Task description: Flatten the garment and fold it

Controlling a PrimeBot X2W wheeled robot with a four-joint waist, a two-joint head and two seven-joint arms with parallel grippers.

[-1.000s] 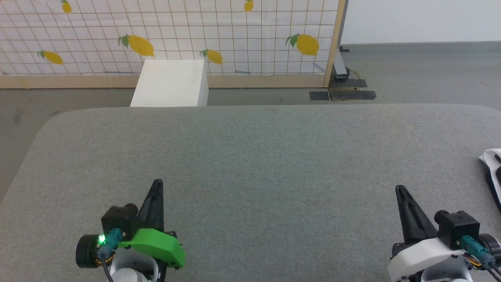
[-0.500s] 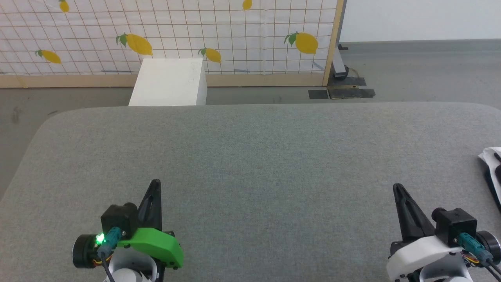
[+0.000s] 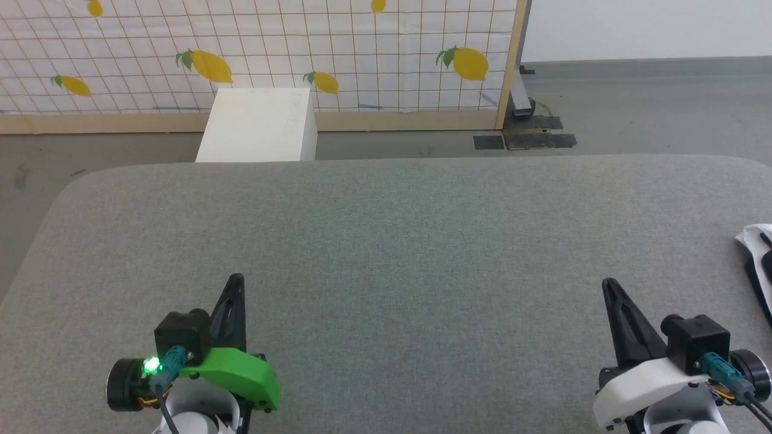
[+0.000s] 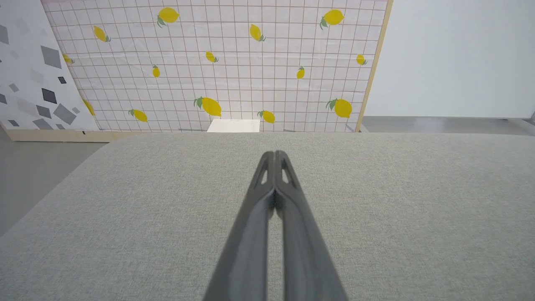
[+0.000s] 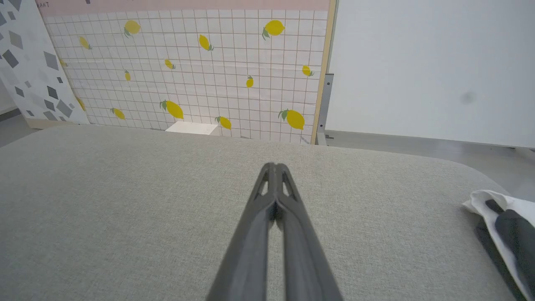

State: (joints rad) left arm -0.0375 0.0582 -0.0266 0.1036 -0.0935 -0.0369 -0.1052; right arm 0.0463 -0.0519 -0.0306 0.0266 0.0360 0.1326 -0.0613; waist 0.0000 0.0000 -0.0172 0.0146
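Note:
The garment (image 3: pixel 759 253), white with black parts, pokes in at the right edge of the grey padded table (image 3: pixel 386 241); most of it is out of frame. In the right wrist view the garment (image 5: pixel 501 225) lies bunched at the lower right. My left gripper (image 3: pixel 236 278) sits low at the near left, shut and empty, its tips pressed together (image 4: pixel 274 154). My right gripper (image 3: pixel 608 283) sits at the near right, also shut and empty (image 5: pixel 274 165), well to the left of the garment.
A white box (image 3: pixel 258 126) stands on the floor beyond the table's far edge. Behind it runs a lemon-patterned screen (image 3: pixel 301 54) in a wooden frame. Dark tape patches (image 3: pixel 525 141) mark the floor at the screen's right end.
The whole head picture has shifted slightly, so the camera has moved. Both grippers stay shut and in place; the garment has not moved.

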